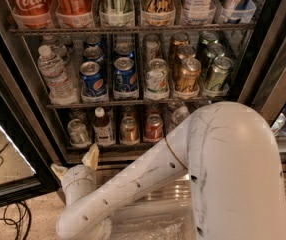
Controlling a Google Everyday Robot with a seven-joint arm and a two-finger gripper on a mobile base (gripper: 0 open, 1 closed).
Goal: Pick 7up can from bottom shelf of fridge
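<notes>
- Now, the white robot arm runs from a bulky rounded elbow in the near right foreground down to the near left, ending in the gripper.
- The gripper sits low at the left, in front of the foot of the tall black-framed glass-door fridge, just below the level of the lowest rack.
- Its two beige fingers point up and away, spread apart with nothing between them.
- The pale silvery-grey 7up can stands upright at the left end of the dark wire bottom shelf, inside a clear plastic holder.
- That can is just above and beyond the gripper's right finger, and the two do not touch.
- To the right of the 7up can, in a row along the same rack, stand a small bottle with a white cap, a bronze-gold can and a red can.
- On the rack above stand a clear water bottle at the left, then two blue Pepsi cans, a white-and-green can, a gold can and a green can.
- Red Coca-Cola cans fill the left of the top visible rack.
- Dark cables lie on the floor at the near left.
</notes>
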